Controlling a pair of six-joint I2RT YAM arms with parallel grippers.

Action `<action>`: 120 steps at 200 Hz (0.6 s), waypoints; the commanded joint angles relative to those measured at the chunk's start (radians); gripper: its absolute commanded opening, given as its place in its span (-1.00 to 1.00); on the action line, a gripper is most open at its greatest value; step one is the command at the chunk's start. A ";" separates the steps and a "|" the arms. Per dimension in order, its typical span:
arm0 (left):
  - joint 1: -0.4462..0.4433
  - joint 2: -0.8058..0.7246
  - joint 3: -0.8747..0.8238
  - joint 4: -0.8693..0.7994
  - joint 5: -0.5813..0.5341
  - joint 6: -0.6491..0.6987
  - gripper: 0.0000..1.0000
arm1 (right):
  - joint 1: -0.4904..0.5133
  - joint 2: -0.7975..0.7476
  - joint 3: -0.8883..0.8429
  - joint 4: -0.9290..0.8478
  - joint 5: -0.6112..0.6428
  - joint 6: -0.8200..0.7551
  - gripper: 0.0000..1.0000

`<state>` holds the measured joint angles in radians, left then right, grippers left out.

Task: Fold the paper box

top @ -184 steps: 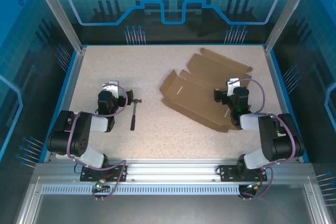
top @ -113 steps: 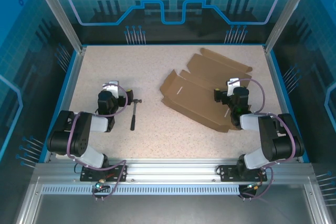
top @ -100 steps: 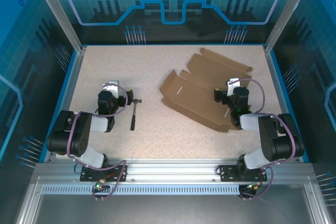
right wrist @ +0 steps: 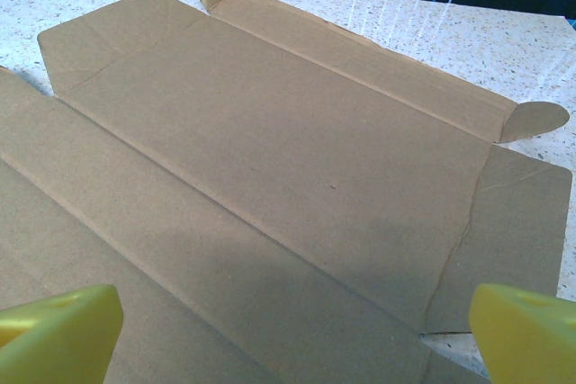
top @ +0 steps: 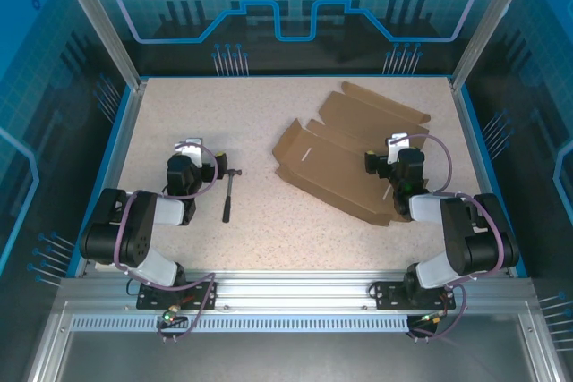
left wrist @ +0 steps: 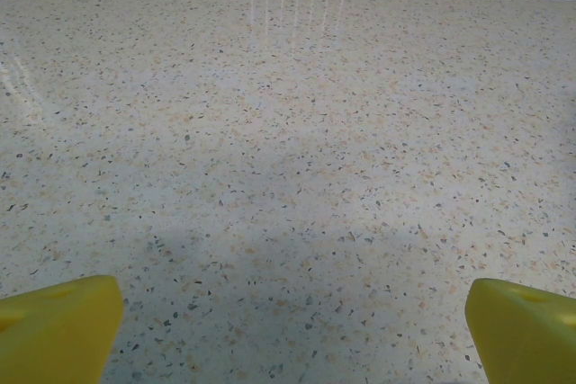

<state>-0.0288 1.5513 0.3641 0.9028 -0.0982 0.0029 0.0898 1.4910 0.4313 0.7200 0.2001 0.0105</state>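
The right gripper [right wrist: 295,332] is released: its two yellow fingers [right wrist: 61,334] stand wide apart, and nothing is held between them. In the right wrist view, brown cardboard lies beyond the fingers and between them. This is the paper box [top: 336,167], which lies unfolded on the right part of the table [top: 255,239]. In the top view, the right gripper is over the box, near its right side, and it covers a part of the cardboard. The box has a wide panel, with several crease lines that run slanting across it. At the far edge there is a long narrow flap [right wrist: 360,56], and at each end of this flap there is a small rounded tab [right wrist: 537,120]. The side flaps of the wide panel are spread outward. The near part of the box reaches toward the middle of the table, and it has a long flap along its near edge. The left gripper [left wrist: 295,330] is also released, with its yellow fingers far apart and only the speckled table between them. Just beside this gripper, on its right, a hammer [top: 227,199] lies on the table, with its head at the far end and its dark handle pointing toward the near edge.
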 commanded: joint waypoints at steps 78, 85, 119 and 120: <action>0.011 -0.004 0.013 0.022 -0.003 0.004 0.98 | -0.006 0.006 -0.004 0.036 -0.008 0.009 1.00; 0.012 -0.019 0.001 0.036 -0.012 0.003 0.98 | -0.006 0.005 -0.005 0.038 -0.008 0.008 1.00; 0.012 -0.249 0.052 -0.238 -0.055 -0.027 0.98 | 0.023 -0.099 0.043 -0.129 0.135 0.034 1.00; 0.012 -0.256 0.057 -0.256 -0.058 -0.032 0.98 | 0.023 -0.106 0.046 -0.141 0.140 0.038 1.00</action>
<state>-0.0280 1.4677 0.3622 0.8368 -0.1162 -0.0006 0.0929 1.4822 0.4316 0.7074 0.2241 0.0113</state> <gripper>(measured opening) 0.989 0.999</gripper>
